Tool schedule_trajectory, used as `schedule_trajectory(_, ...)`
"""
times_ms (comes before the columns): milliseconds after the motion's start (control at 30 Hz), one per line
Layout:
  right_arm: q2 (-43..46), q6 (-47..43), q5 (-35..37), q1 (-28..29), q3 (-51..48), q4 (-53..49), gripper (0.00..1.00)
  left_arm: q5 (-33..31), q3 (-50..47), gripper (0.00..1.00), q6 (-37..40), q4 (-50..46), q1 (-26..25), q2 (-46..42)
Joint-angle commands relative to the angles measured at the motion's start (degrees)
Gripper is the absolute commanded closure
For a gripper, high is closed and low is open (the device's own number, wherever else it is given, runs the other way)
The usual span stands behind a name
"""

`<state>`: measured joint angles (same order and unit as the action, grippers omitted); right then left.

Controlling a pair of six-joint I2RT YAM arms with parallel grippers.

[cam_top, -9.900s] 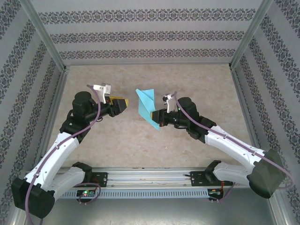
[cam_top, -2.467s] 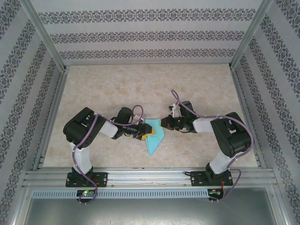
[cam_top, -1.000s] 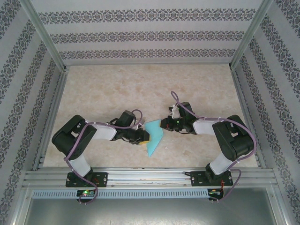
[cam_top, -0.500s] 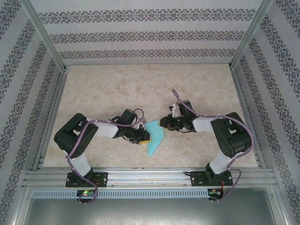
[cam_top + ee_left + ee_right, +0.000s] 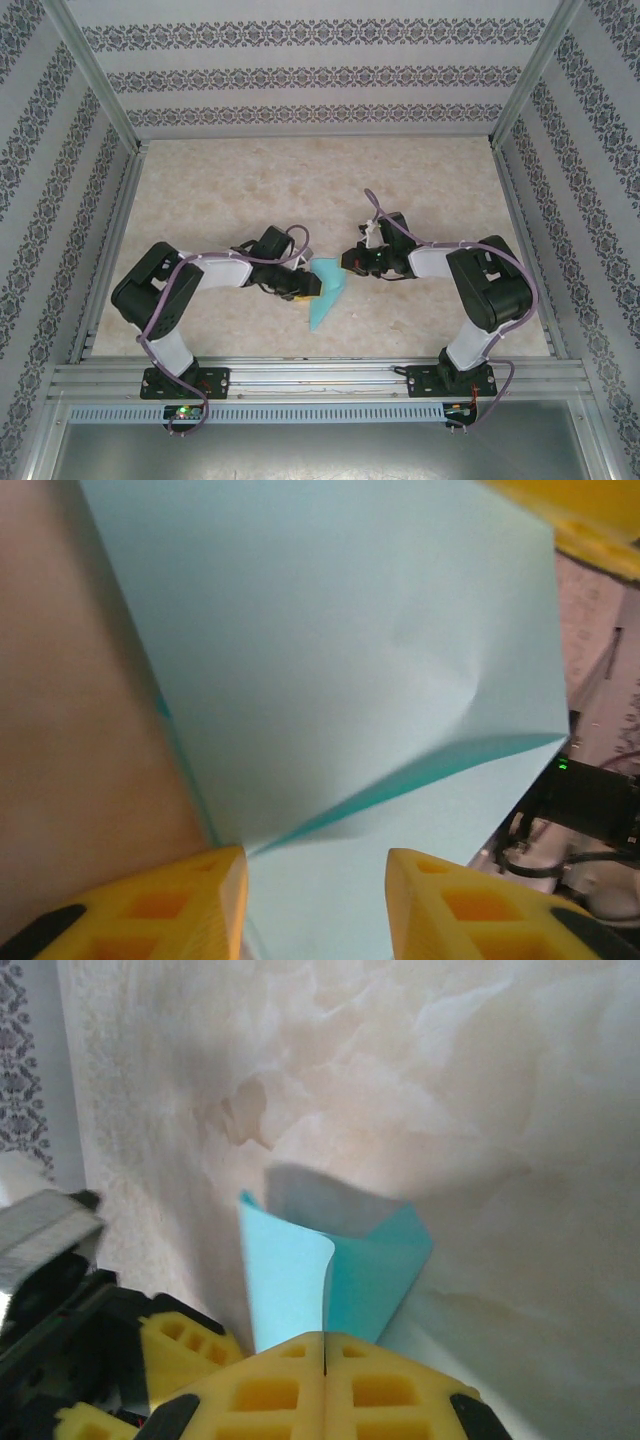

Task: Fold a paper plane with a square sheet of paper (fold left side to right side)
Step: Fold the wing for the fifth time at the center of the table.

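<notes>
Two grippers at the creased turquoise paper sheet (image 5: 328, 296), my right gripper (image 5: 325, 1345) pinched shut on its lifted edge, my left gripper (image 5: 315, 865) part-open, jaws apart at its left side.

Overhead, the left gripper (image 5: 306, 285) covers the turquoise paper (image 5: 328, 297) along its 9 o'clock edge. In the left wrist view the sheet runs off the frame at 12 and 6 o'clock, soft with blur, and the yellow fingers (image 5: 160, 905) are cut off at 6 o'clock. From the right wrist, the right gripper (image 5: 324, 1343) hides the paper's lower end. Its closed tips pinch the paper.
</notes>
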<state>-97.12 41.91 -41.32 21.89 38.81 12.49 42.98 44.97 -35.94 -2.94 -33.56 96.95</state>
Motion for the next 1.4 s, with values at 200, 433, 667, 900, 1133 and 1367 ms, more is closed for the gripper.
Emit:
schedule_trajectory(200,4.23,5.08,5.64,1.83,-1.07,-2.15,1.0,-18.03,4.61,0.55,14.38,-20.11,-4.85,-15.73)
schedule_trajectory(433,3.87,5.53,6.23,2.89,0.26,-3.36,1.0,-28.58,10.06,0.52,15.82,-25.91,-17.68,-13.35)
schedule_trajectory(667,3.34,6.29,6.76,3.25,0.22,-3.27,1.0,-42.71,15.92,0.49,16.96,-31.2,-25.71,-5.95)
schedule_trajectory(900,3.34,7.29,7.17,3.33,0.22,-3.18,1.0,-51.05,21.81,0.44,19.21,-34.84,-30.1,1.3)
schedule_trajectory(1133,3.16,8.74,7.3,3.59,0.22,-2.66,1.0,-56.61,25.0,0.42,20.89,-36.63,-32.91,7.31)
schedule_trajectory(1367,2.68,9.15,7.57,3.95,0.22,-2.63,1.0,-63.47,25.56,0.46,20.57,-37.48,-33.85,10.49)
